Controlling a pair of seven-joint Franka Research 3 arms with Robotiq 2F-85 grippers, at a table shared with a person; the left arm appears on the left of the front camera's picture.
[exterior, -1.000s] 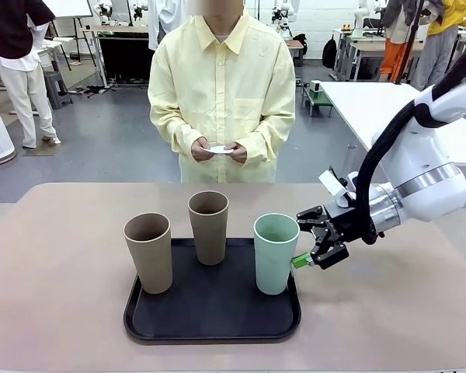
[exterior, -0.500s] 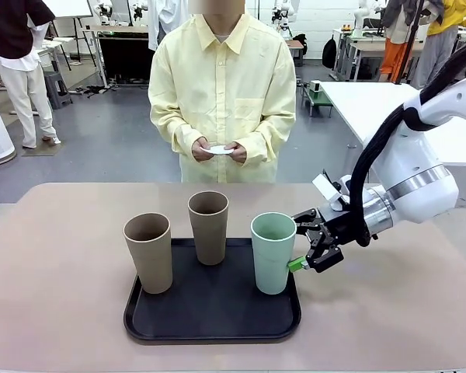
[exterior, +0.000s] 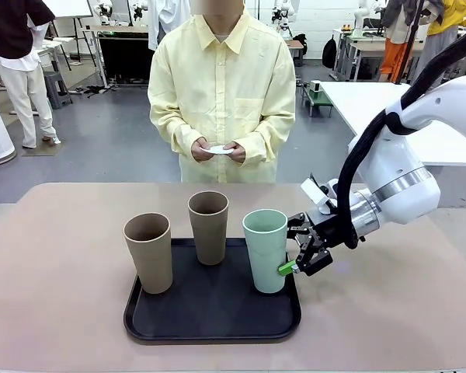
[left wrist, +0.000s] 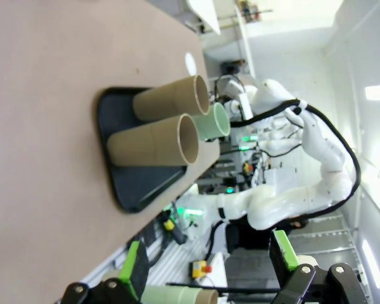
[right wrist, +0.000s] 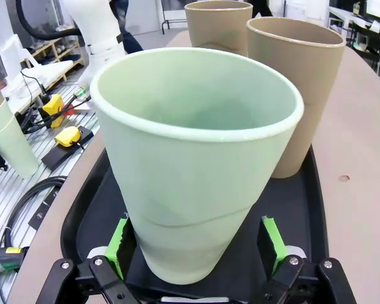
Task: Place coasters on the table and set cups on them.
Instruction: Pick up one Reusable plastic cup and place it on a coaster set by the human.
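Three cups stand on a black tray (exterior: pixel 210 320) on the beige table (exterior: pixel 62 256): two tan ones (exterior: pixel 148 252) (exterior: pixel 208 227) and a mint green cup (exterior: pixel 266 250). My right gripper (exterior: pixel 289 252) is open and straddles the mint cup's lower part from the right. In the right wrist view the green pads (right wrist: pixel 118 244) sit close on either side of the mint cup (right wrist: pixel 196 171). My left gripper (left wrist: pixel 209 266) is open and holds nothing, well away from the tray (left wrist: pixel 136 190). The person across the table holds white coasters (exterior: pixel 220 149) in both hands.
The tray lies near the table's front edge. A white-topped table (exterior: pixel 373 109) stands behind on the right. Bare tabletop lies left and right of the tray and between it and the person.
My right gripper has moved left around the mint cup, and the cup has shifted a little left on the tray. The person and the tan cups have not moved.
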